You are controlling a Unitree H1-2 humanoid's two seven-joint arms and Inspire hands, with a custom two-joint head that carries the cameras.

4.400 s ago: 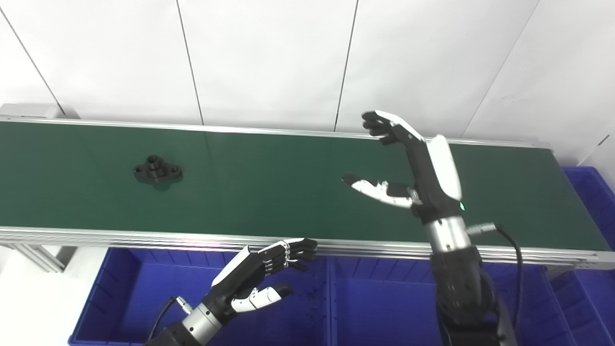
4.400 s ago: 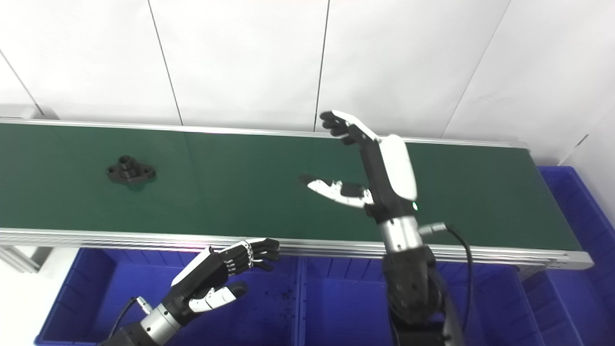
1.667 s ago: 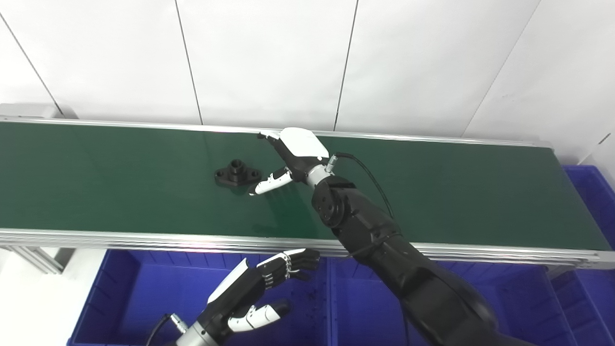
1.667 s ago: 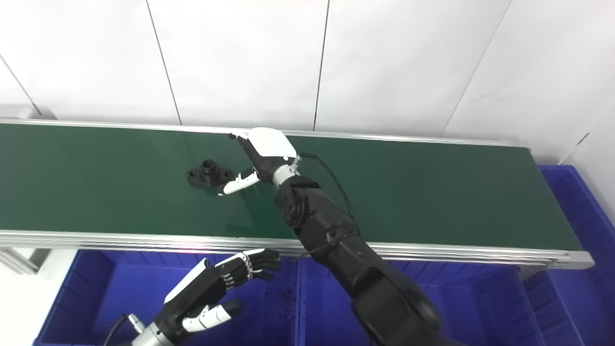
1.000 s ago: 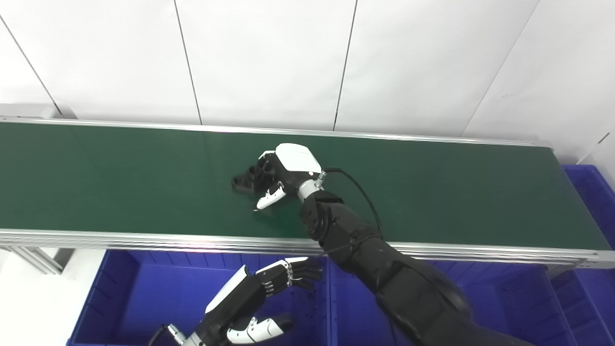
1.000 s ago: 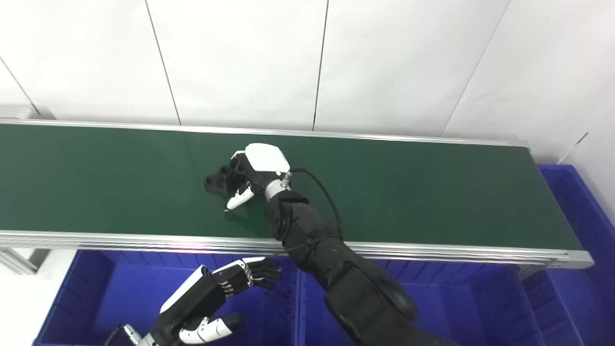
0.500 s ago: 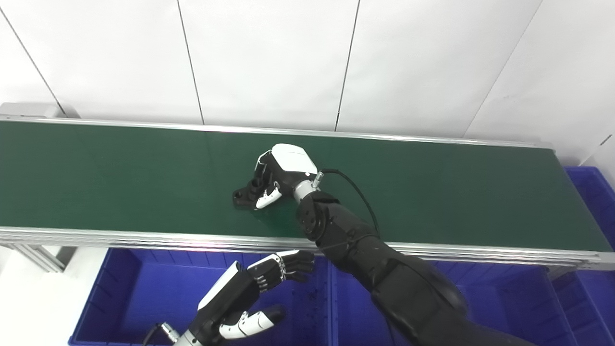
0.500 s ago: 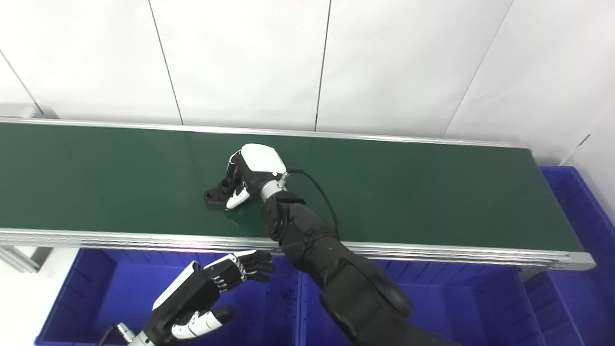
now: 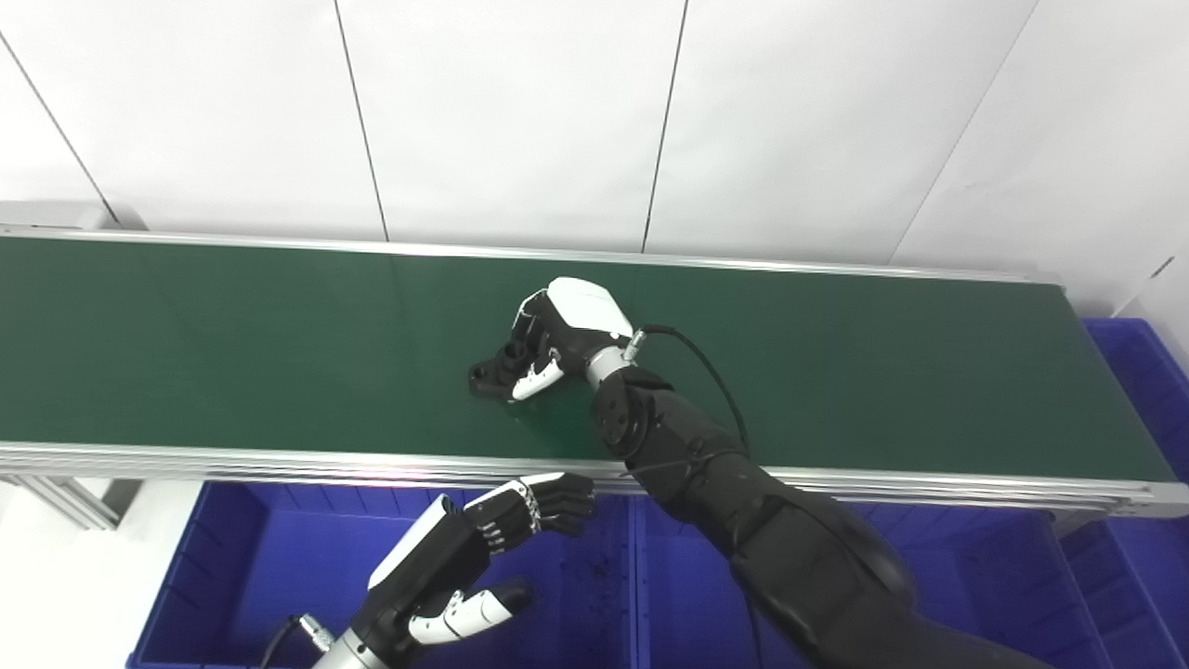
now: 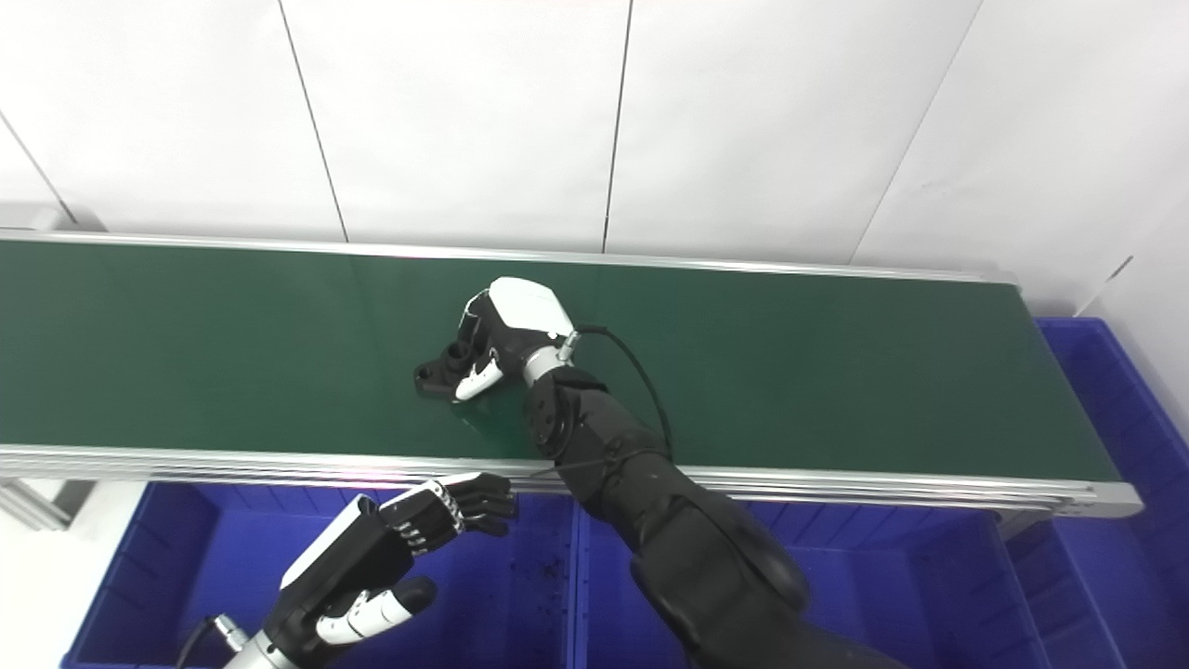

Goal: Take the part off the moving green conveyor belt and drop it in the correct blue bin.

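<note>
The part is a black flanged fitting with a short round boss, lying on the green conveyor belt near its middle. My right hand reaches over the belt and is shut on the part's right end, fingers on top and the white thumb against its near side. The part's left flange sticks out of the hand. My left hand hovers open and empty below the belt's front rail, over a blue bin.
Blue bins stand in a row below the belt's front edge: a left one, a middle one, and another at the right end. An aluminium rail edges the belt. A white panelled wall stands behind.
The part rode rightward on the belt. My right hand swung left over the belt, came down and closed on it; since half a second ago hand and part shifted slightly right. My left hand sank a little.
</note>
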